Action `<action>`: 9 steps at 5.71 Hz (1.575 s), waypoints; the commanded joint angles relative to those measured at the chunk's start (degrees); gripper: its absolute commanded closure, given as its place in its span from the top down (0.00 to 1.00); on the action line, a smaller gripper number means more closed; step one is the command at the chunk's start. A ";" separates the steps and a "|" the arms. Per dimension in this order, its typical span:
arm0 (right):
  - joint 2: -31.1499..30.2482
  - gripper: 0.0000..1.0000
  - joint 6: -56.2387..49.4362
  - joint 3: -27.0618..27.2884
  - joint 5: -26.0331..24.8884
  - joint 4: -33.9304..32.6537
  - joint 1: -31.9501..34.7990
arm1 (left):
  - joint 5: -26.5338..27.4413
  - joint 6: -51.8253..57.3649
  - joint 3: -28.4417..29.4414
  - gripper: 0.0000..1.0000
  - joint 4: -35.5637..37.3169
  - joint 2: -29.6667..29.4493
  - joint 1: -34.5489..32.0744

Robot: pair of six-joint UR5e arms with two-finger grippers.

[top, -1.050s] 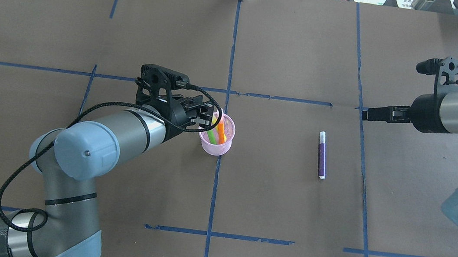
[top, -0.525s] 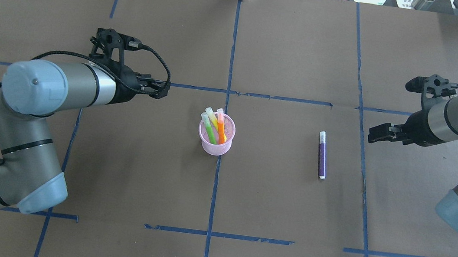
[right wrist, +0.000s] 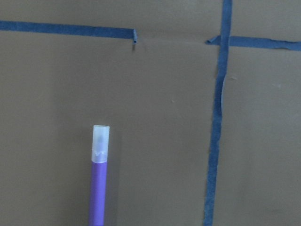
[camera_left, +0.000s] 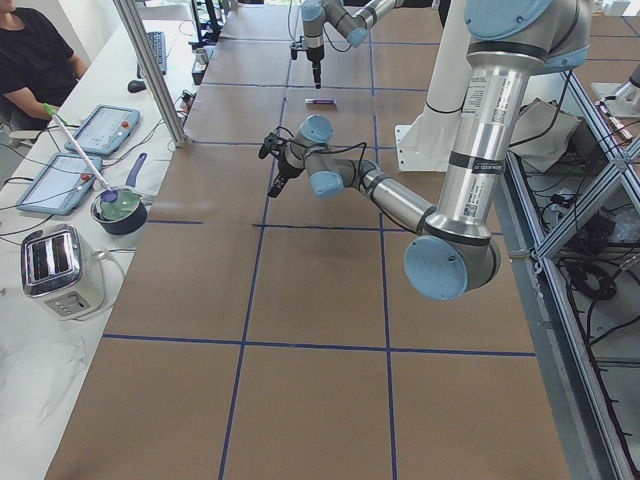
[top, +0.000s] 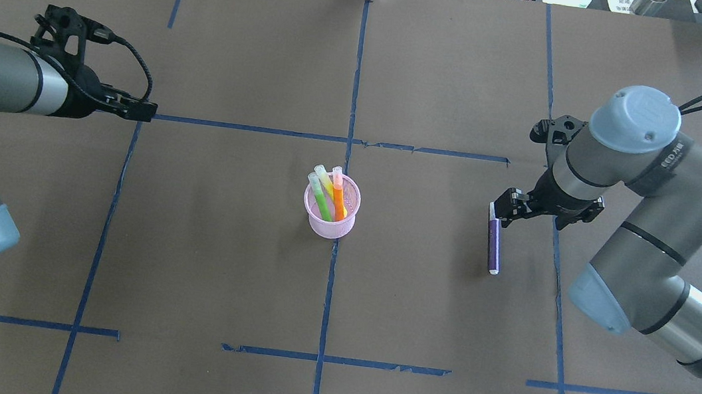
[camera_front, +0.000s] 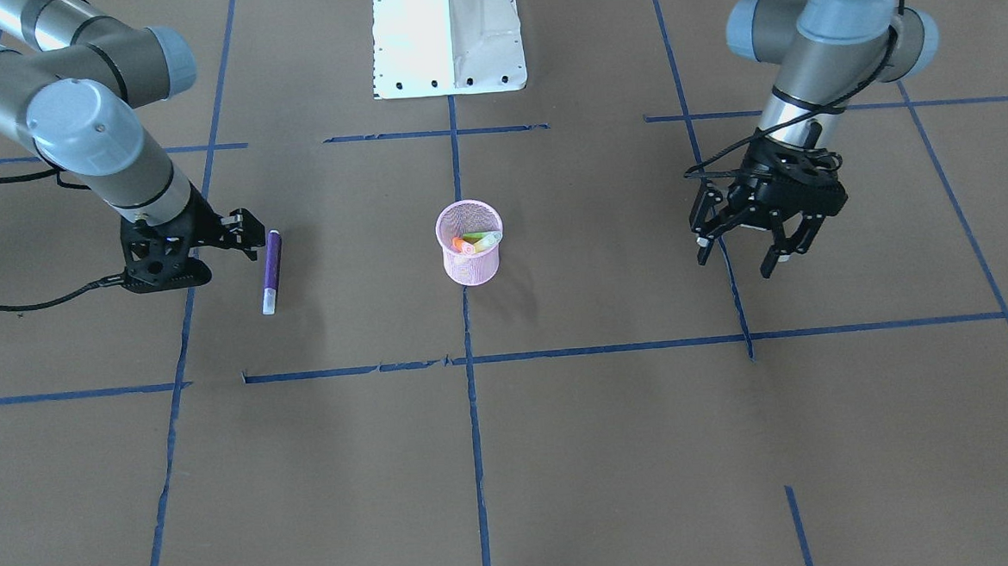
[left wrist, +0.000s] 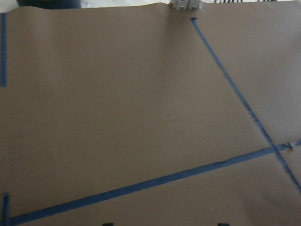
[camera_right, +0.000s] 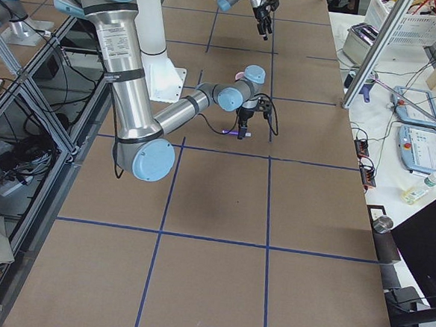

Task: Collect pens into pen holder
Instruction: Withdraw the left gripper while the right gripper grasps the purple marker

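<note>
The pink mesh pen holder point(top: 330, 216) point(camera_front: 469, 255) stands upright at the table's middle. A green pen point(top: 322, 201) and an orange pen point(top: 339, 199) stand in it, pale caps up. The purple pen point(top: 494, 240) point(camera_front: 271, 262) point(right wrist: 99, 193) lies flat on the brown paper to the holder's right. My right gripper point(top: 502, 207) point(camera_front: 247, 234) hovers right by the pen's pale cap end, pointing down, and looks open and empty. My left gripper point(top: 146, 108) point(camera_front: 734, 264) is open and empty, far to the holder's left.
Blue tape lines point(top: 355, 90) cross the paper. The white robot base plate point(camera_front: 448, 36) sits at the robot's edge. In the exterior left view a side bench holds tablets point(camera_left: 100, 128) and a toaster point(camera_left: 58, 268), and an operator point(camera_left: 30, 50) sits there.
My left gripper has drawn back from the holder, leftwards. My right arm has swung in from the right, and its gripper now sits by the purple pen's cap end.
</note>
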 commanded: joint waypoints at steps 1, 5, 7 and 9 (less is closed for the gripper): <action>2.76 0.92 0.38 -4.61 0.59 -0.28 -0.52 | -5.03 12.34 -0.02 0.99 8.21 2.38 -7.53; 4.52 0.89 1.00 -9.09 5.16 -0.01 -1.21 | -12.36 15.05 -0.63 1.00 10.62 4.94 -11.27; 5.13 0.73 1.18 -9.38 5.60 0.16 -1.74 | -12.36 14.96 -0.81 1.00 10.54 5.29 -11.27; 5.05 0.54 1.09 -9.38 5.69 0.16 -2.19 | -12.27 14.96 -0.81 1.00 10.54 5.38 -11.27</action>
